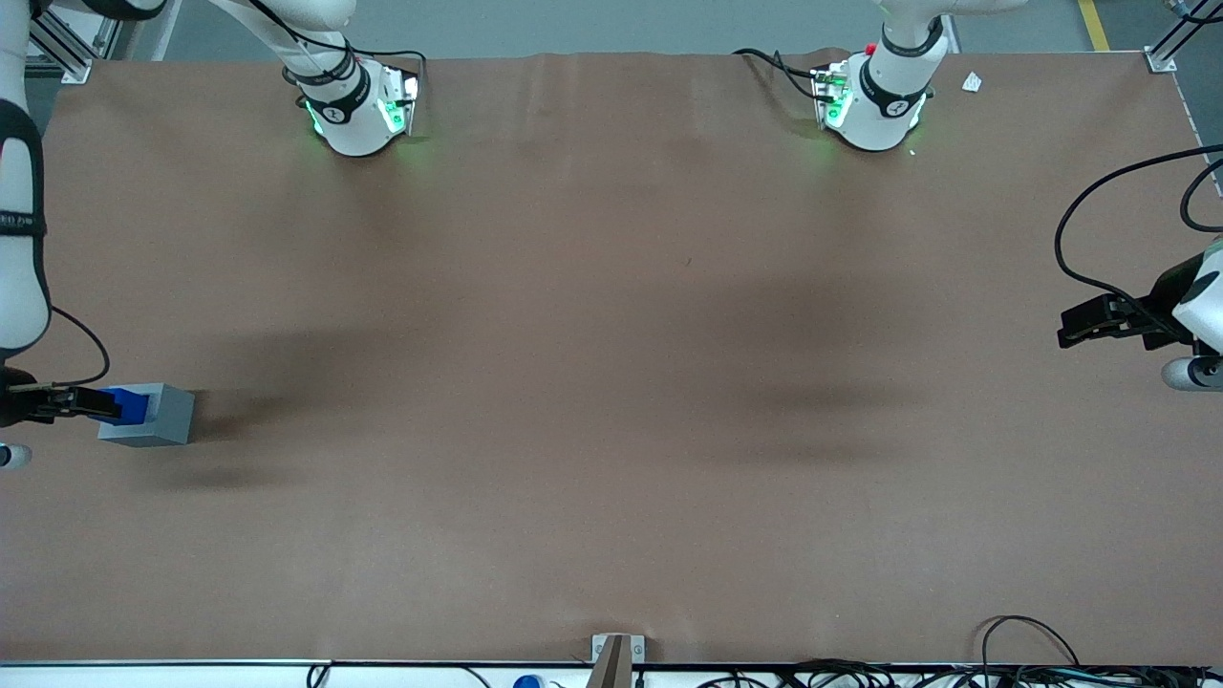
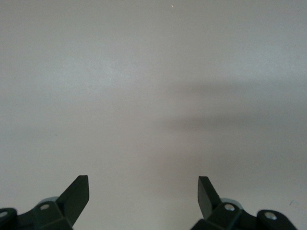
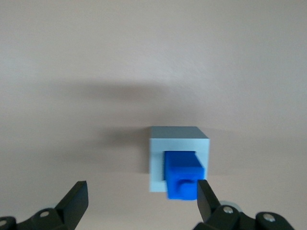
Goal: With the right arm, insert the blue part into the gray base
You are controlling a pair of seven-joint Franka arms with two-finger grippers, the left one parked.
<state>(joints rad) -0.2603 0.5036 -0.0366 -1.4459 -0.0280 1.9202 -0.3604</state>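
Gripper (image 1: 91,403) of the right arm (image 1: 21,239) is standing at the working arm's end of the table (image 1: 611,382), drawing away from the blue part (image 1: 129,405), which is sitting on top of the gray base (image 1: 158,417). From the front view I cannot tell if the fingers are touching the part.

From the right wrist view, the gripper (image 3: 139,201) is standing wide open and is holding nothing. One finger (image 3: 208,199) is appearing just beside the blue part (image 3: 184,175); the other is well apart. The part is resting in the recess of the gray base (image 3: 178,139), probably a little tilted and not fully down.

I judge the insertion is almost finished. The next move is lifting further away.
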